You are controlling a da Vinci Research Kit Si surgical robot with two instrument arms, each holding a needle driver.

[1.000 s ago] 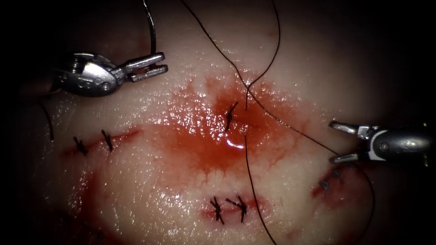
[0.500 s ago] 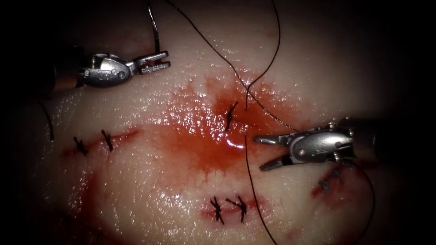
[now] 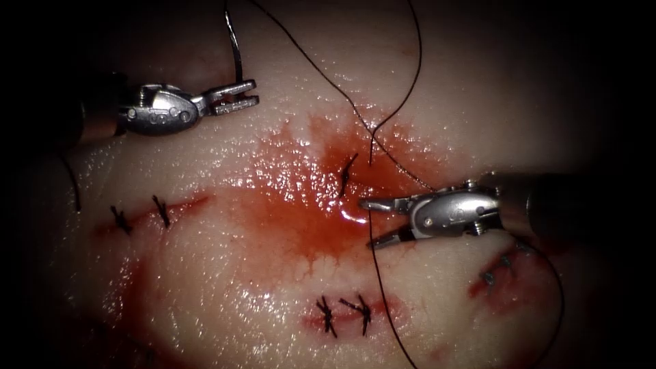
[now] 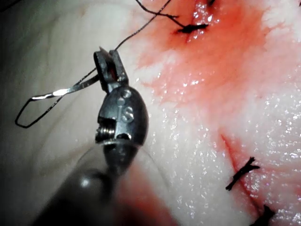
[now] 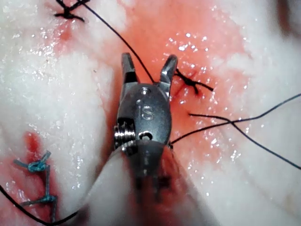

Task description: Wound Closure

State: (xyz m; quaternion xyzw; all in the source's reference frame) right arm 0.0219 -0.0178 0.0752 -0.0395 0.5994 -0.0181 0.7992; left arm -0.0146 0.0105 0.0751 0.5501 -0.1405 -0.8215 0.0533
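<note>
My left tool (image 3: 254, 93) is up and to the left of the cut, off the tissue, its jaws shut on the curved needle (image 3: 236, 55) near one end. From there the needle arcs upward. The left wrist view shows the same hold (image 4: 107, 56) on the shiny needle (image 4: 70, 89). My right tool (image 3: 367, 223) reaches in from the right, its jaws open either side of the dark thread (image 3: 379, 287) just below the central stitch (image 3: 346, 174). In the right wrist view that thread passes between the spread jaws (image 5: 148, 59). The right tool holds nothing.
Red fluid (image 3: 301, 219) pools over the middle of the tissue. Tied stitches sit at the left (image 3: 140, 215), low in the centre (image 3: 342, 314) and at the right (image 3: 499, 270). Thread loops (image 3: 410, 75) run upward from the central stitch, and another strand curves down the right side (image 3: 562, 301).
My right tool has travelled left from the right edge to the thread below the central stitch, jaws still apart. The left tool has shifted slightly right with the needle.
</note>
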